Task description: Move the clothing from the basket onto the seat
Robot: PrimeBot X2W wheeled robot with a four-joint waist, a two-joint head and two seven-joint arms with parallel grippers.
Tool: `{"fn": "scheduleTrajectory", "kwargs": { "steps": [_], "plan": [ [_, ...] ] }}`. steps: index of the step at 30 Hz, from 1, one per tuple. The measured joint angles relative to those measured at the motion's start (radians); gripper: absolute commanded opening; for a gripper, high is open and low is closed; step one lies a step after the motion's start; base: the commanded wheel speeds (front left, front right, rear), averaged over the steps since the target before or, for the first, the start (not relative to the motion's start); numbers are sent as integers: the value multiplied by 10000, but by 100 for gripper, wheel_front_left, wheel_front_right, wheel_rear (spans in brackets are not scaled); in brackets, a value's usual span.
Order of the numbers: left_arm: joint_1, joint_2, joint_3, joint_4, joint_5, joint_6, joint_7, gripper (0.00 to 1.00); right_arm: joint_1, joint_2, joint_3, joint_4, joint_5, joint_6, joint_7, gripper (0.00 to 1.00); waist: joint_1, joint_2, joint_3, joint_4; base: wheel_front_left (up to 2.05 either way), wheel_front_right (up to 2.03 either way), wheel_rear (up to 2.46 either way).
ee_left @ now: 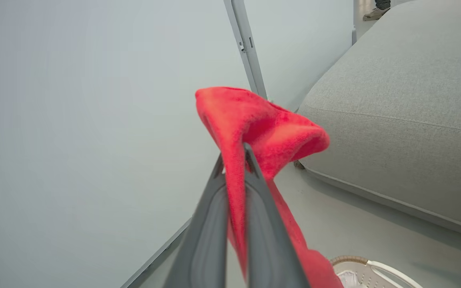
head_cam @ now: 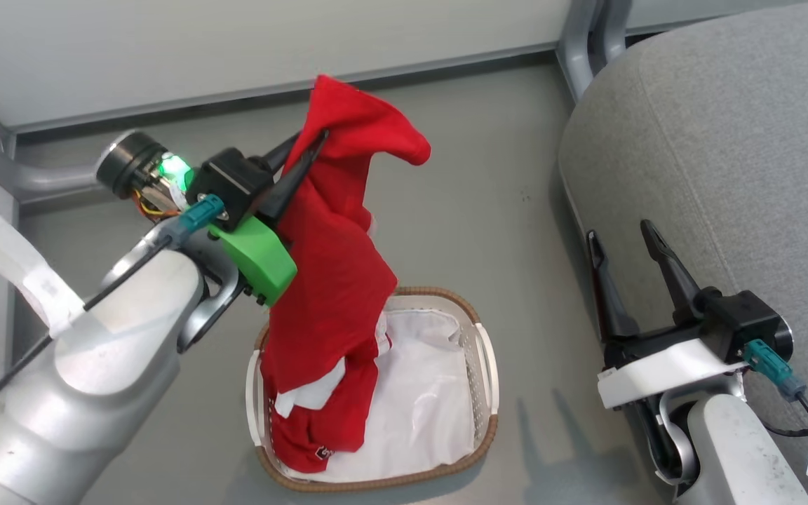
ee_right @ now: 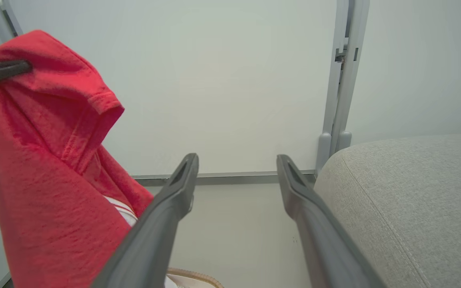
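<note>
Bright red soft fabric clothing (head_cam: 334,280), limp and probably light, hangs with its tail in the oval white plastic basket (head_cam: 489,393) at 6 o'clock. The left hand (head_cam: 316,144) pinches its top fold. The right hand (head_cam: 620,231) is spread at 3 o'clock, beside the rounded grey upholstered seat (head_cam: 726,140).

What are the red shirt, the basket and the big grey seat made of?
The red shirt: soft knit fabric, probably cotton, matte; it drapes and shows stitched hems. The basket: white plastic by its look, with punched holes and a brown woven-look rim. The seat: grey woven upholstery, matte, with stitched seams.
</note>
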Motion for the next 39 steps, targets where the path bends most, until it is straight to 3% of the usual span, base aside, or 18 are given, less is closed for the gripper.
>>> {"fn": "scheduleTrajectory", "kwargs": {
  "steps": [6, 19, 28, 39],
  "plan": [
    [-766, 261, 29, -502, -138, -46, 481, 0, -24, 2, 460, 100, -163, 0, 0, 100, 0, 0, -621, -42, 0, 0, 0],
    [-1514, 257, -169, -1062, -391, -82, 698, 0, -1347, 0, 2119, 1225, -623, 0, -2, 100, 0, 0, -952, 6, 0, 0, 0],
    [-1543, 104, -525, -1588, -435, -88, 554, 0, -3478, -65, 4405, 3175, 690, 2, 0, 100, 0, 0, -1077, 74, 0, 0, 0],
    [-1553, -69, -834, -1967, -535, -90, 541, 0, -5809, -1208, 8324, 4234, 3591, 6, -2, 100, 0, 0, -1192, 212, 0, 0, 0]
  ]
}}
